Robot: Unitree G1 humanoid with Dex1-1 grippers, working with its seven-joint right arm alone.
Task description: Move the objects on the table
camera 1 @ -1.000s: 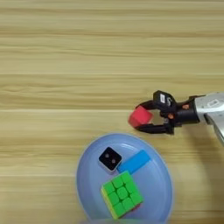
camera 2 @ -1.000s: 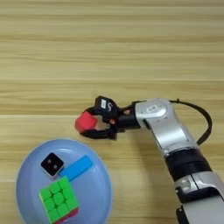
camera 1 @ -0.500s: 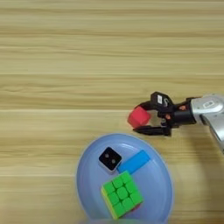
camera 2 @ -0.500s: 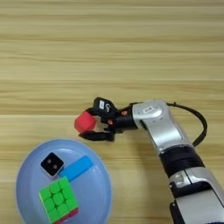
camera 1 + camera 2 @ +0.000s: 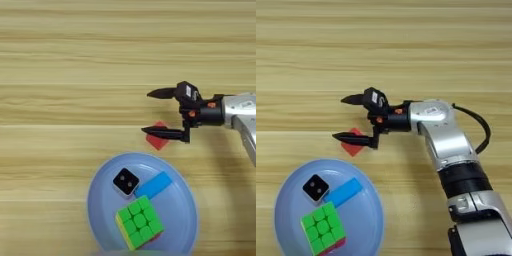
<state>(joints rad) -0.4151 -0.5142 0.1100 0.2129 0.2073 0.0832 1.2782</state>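
On the table: right gripper spread wide, lower finger over the red cube, perhaps touching. Just below, on the pale-blue plate: white cube with black face, blue block, green-topped puzzle cube.

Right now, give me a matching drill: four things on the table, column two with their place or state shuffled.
Column 1:
1. red cube
2. blue block
3. puzzle cube
4. tool

Column 2:
A. on the plate, green side up, nearest the bottom edge
B. on bare wood just above the plate's rim, partly under a black finger
C. fingers spread wide, gripping nothing
D. lying flat on the plate right of the white cube with a black face and above the puzzle cube

Pairs: 1-B, 2-D, 3-A, 4-C
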